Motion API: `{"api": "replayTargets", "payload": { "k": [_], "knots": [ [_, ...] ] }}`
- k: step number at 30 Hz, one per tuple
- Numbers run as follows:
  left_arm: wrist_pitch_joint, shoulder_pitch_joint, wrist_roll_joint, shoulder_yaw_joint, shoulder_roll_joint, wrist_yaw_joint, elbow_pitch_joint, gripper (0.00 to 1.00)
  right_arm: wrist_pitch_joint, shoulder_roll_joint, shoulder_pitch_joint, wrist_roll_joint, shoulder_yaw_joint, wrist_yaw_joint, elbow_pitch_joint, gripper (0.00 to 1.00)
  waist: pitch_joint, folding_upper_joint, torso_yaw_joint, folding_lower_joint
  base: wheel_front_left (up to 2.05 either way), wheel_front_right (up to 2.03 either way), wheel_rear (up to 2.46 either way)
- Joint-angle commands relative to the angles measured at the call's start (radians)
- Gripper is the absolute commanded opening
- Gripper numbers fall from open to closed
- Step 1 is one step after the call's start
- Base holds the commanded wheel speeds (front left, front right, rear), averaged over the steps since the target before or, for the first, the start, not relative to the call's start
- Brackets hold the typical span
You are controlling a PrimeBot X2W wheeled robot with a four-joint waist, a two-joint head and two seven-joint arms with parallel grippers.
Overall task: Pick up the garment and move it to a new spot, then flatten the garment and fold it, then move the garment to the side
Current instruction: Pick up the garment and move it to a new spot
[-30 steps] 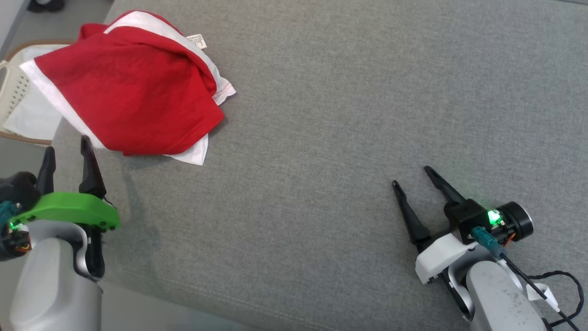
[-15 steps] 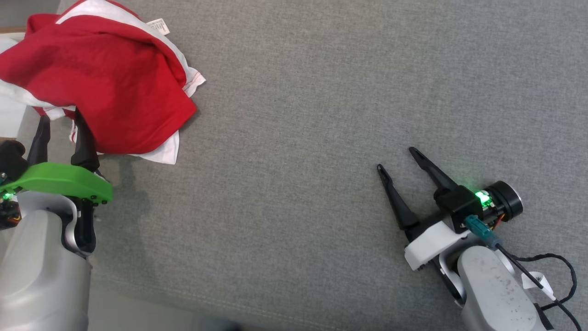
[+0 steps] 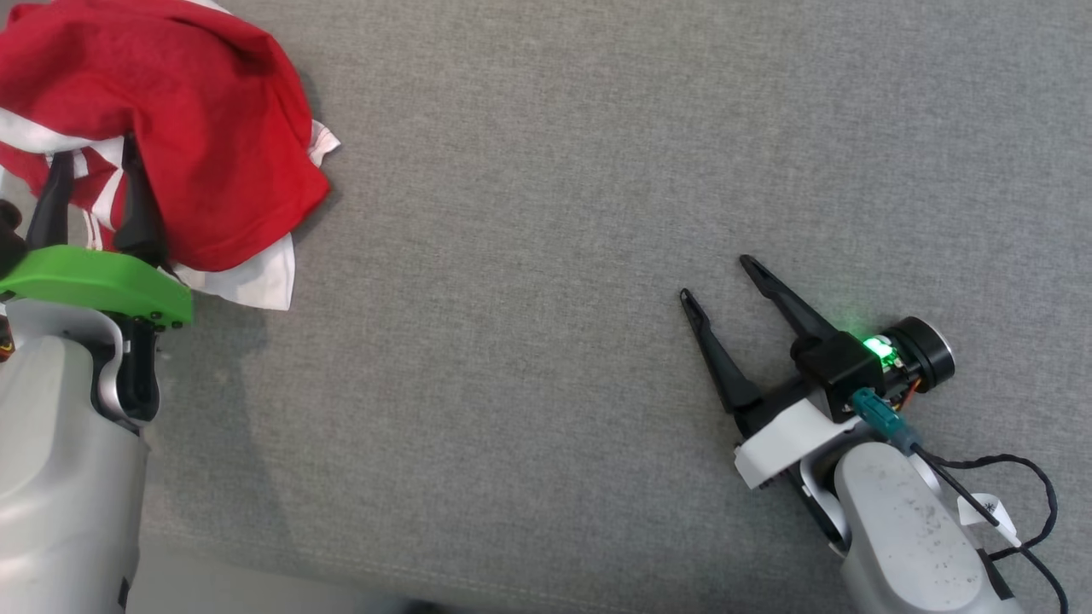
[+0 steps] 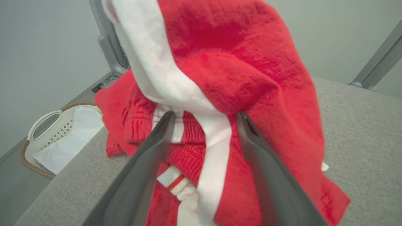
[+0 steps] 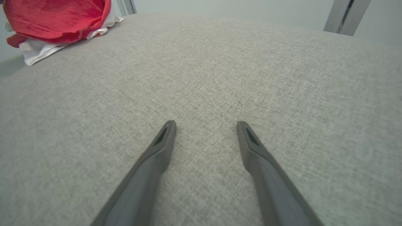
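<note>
Obs.: the garment, red with white bands, lay crumpled at the far left corner of the grey padded surface, close to its edge. In the left wrist view a basket sat below that edge.

Your left gripper had its fingers apart, straddling a white band and a bunched red fold of the heap. Nothing was pinched yet. Your right gripper was also spread, with nothing between its fingers, low over bare padding and well apart from the garment.

Step, as judged: closing in for the first pick-up. Flattening and folding were not yet begun.

Risks from here:
- If you closed on the white band alone, you would hold only a thin layer. The rest could hang as a twisted bundle or slide out during the carry.
- The heap sat near the edge, so a pull towards the left could drag it off, perhaps into the basket.
- Pressing lower could snag the fingertips in the padding. I could not tell how much clearance they had.
- The right arm was too far off to catch a slip.
</note>
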Motion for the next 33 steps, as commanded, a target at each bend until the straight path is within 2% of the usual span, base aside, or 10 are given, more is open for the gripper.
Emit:
{"api": "replayTargets", "payload": {
  "k": [1, 5, 10, 11, 12, 15, 19, 27, 33],
  "knots": [
    [-0.001, -0.027, -0.009, -0.015, 0.010, -0.003, 0.011, 1.00, 0.032, -0.052, 0.009, -0.010, -0.045, -0.014, 0.078, 1.00, 0.014, 0.0000, -0.016, 0.0001, 0.00, 0.00, 0.00],
    [0.000, -0.060, -0.045, -0.059, 0.022, -0.003, 0.071, 1.00, 0.032, -0.053, 0.008, -0.014, -0.055, -0.015, 0.076, 1.00, 0.027, 0.0000, -0.035, 0.0001, 0.00, 0.00, 0.00],
    [0.001, -0.100, -0.113, -0.160, 0.031, -0.003, 0.175, 1.00, 0.033, -0.051, 0.012, -0.017, -0.062, -0.015, 0.078, 1.00, 0.034, 0.0000, -0.051, 0.0001, 0.00, 0.00, 0.00],
    [0.001, -0.110, -0.129, -0.181, 0.033, -0.003, 0.191, 0.57, 0.033, -0.051, 0.013, -0.017, -0.062, -0.015, 0.079, 1.00, 0.035, 0.0000, -0.054, 0.0001, 0.00, 0.00, 0.00],
    [0.001, -0.118, -0.143, -0.190, 0.038, -0.003, 0.200, 0.00, 0.033, -0.050, 0.012, -0.017, -0.063, -0.015, 0.079, 1.00, 0.036, 0.0000, -0.055, 0.0001, 0.00, 0.00, 0.00],
    [0.001, -0.138, -0.151, -0.178, 0.058, -0.003, 0.196, 0.00, 0.034, -0.049, 0.013, -0.014, -0.066, -0.015, 0.086, 1.00, 0.030, 0.0000, -0.059, 0.0001, 0.00, 0.00, 0.00],
    [0.000, -0.116, -0.100, -0.127, 0.066, -0.003, 0.132, 0.00, 0.033, -0.042, 0.029, 0.003, -0.064, -0.015, 0.085, 1.00, 0.002, 0.0000, -0.058, 0.0001, 0.00, 0.00, 0.00],
    [-0.001, -0.030, 0.050, 0.006, 0.034, -0.003, -0.081, 0.00, 0.026, -0.019, 0.059, 0.029, -0.047, -0.011, 0.079, 1.00, -0.083, 0.0000, -0.060, 0.0001, 0.00, 0.00, 0.00],
    [-0.001, 0.030, 0.133, 0.035, -0.007, -0.003, -0.250, 0.00, 0.022, -0.011, 0.078, 0.057, -0.055, -0.009, 0.068, 1.00, -0.157, 0.0000, -0.082, 0.0001, 0.00, 0.00, 0.00]
  ]
}}
